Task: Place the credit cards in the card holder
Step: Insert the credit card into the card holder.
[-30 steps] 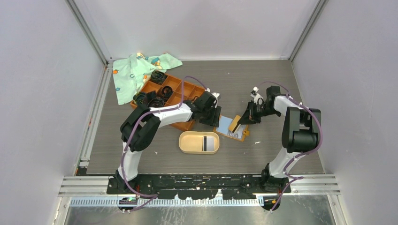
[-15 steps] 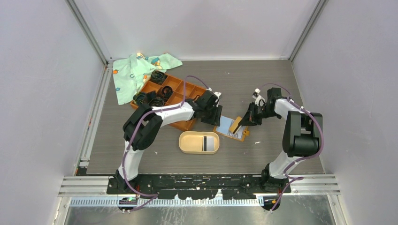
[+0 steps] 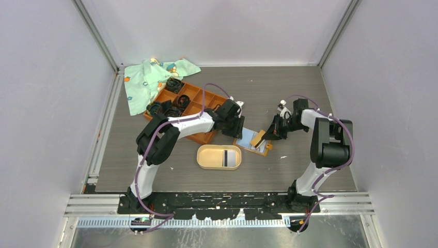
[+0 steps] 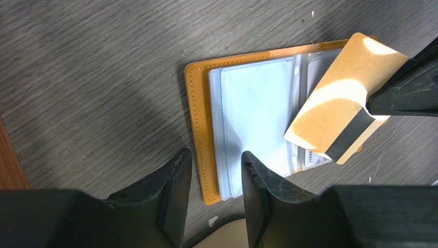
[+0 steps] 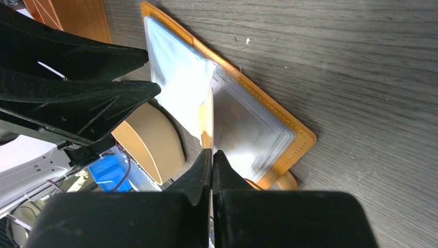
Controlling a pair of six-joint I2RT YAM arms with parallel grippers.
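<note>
card [image 4: 333, 101] tilted, long axis diagonal over wallet [image 4: 198, 119]

Soft, even overhead light fills the top view, and the arms throw only faint shadows on the grey table [image 3: 289, 88]. From the left wrist, a broad shadow darkens the wood at left while two bright patches flare on the tan card [image 4: 335, 98] (its dark stripe reads crisp). From the right wrist, the clear sleeves of the wallet [image 5: 248, 124] glare white, and the near black fingers [image 5: 196, 181] lose detail, slightly soft.
</note>
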